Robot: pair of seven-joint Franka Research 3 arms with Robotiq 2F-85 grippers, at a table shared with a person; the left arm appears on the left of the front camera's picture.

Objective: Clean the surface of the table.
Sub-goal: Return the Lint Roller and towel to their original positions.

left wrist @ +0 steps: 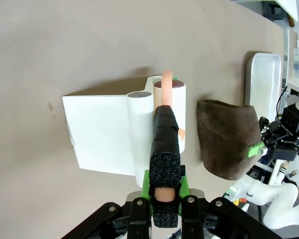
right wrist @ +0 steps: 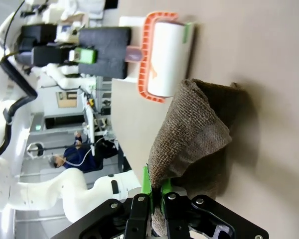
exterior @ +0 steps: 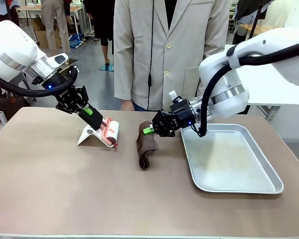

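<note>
Two tools sit left of the metal tray on the table: the right gripper, clamped on a brown cloth, and the left gripper, closed on a lint roller's handle. Wiping well likely means pressing the cloth flat.

A robotics lab: white-topped tables, other people and robot arms stand behind.

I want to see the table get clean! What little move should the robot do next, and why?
Probably lower the right gripper a little: its jaws pinch the top of the folded brown cloth, whose lower end rests on the taupe-brown table, so pressing flatter would allow wiping.
</note>
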